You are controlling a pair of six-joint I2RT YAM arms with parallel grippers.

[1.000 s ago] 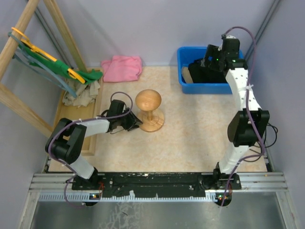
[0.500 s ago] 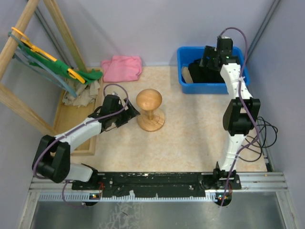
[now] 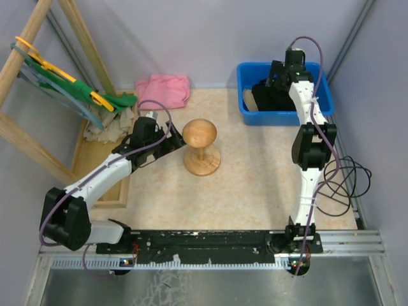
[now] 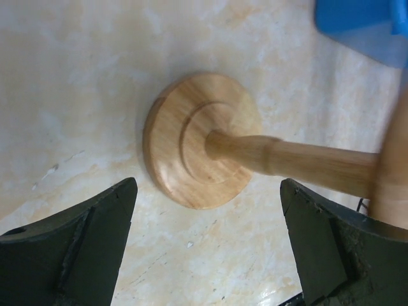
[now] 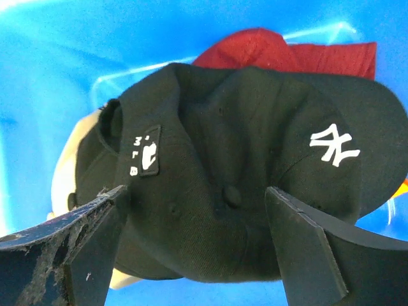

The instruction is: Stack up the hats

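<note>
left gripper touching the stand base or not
Apart. The left wrist view shows bare table on both sides between the open left gripper and the stand base.

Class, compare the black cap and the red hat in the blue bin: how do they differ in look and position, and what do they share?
Position: the black cap lies on top, almost fully seen; the red hat lies under it, only partly showing.
Markings: the black cap bears white logos; the red hat's visible part is plain.
Both are fabric and lie in the blue bin.
</note>
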